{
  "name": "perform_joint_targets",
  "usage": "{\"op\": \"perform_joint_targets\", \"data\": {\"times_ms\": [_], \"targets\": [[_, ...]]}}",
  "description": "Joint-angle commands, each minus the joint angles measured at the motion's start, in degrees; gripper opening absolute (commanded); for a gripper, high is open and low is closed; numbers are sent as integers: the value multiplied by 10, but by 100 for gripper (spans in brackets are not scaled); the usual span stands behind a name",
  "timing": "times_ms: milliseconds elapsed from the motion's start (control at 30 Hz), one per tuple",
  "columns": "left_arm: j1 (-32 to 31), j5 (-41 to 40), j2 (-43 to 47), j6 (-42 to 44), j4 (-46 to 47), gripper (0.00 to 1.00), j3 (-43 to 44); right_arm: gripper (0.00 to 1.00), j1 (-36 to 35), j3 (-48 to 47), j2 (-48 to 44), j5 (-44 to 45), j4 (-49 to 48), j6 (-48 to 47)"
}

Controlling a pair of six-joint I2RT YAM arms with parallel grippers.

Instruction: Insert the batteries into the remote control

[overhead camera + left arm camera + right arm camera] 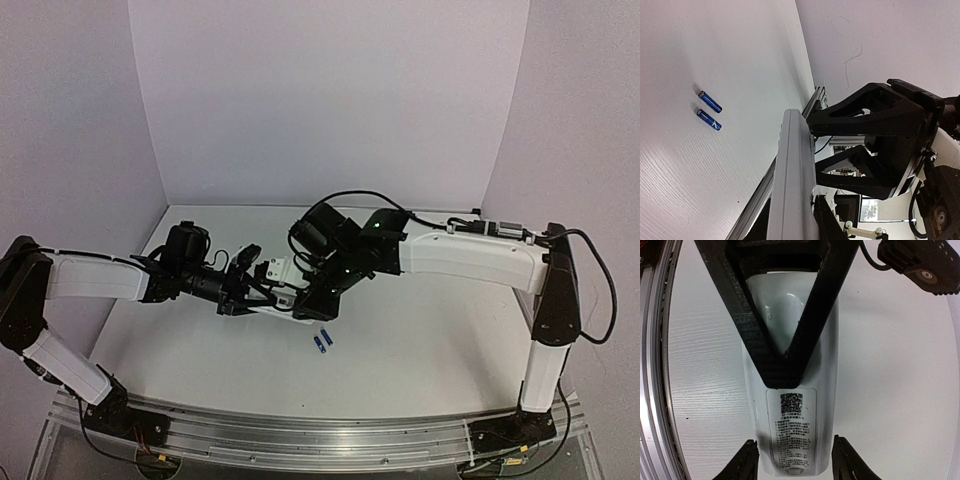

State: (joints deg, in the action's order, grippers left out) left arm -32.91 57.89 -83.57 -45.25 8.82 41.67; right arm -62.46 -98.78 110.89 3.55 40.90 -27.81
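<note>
My left gripper (247, 280) is shut on the white remote control (826, 365) and holds it well above the table, back side up. A labelled panel (791, 430) with a printed code shows on that back. One black left finger (775, 335) lies across the remote's middle. My right gripper (795, 460) is open, its two fingertips (746, 460) straddling the remote's near end, very close to its sides. In the left wrist view the remote (792, 170) is seen edge-on, with the right gripper (875, 145) beyond it. Two blue batteries (709, 111) (322, 342) lie side by side on the table.
White table (420, 350) with purple walls behind and at both sides. A metal rail (300, 435) runs along the near edge, where both arm bases stand. The batteries lie between the grippers and that rail.
</note>
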Motion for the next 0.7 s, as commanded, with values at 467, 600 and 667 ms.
{"op": "perform_joint_targets", "data": {"times_ms": [467, 600, 667], "targets": [[-1, 8, -2, 4, 0, 0, 33, 23, -3, -31, 21, 22, 23, 14], [-1, 5, -3, 4, -4, 0, 35, 17, -3, -34, 26, 27, 26, 15], [-2, 3, -2, 4, -6, 0, 35, 15, -4, -37, 29, 30, 27, 17]]}}
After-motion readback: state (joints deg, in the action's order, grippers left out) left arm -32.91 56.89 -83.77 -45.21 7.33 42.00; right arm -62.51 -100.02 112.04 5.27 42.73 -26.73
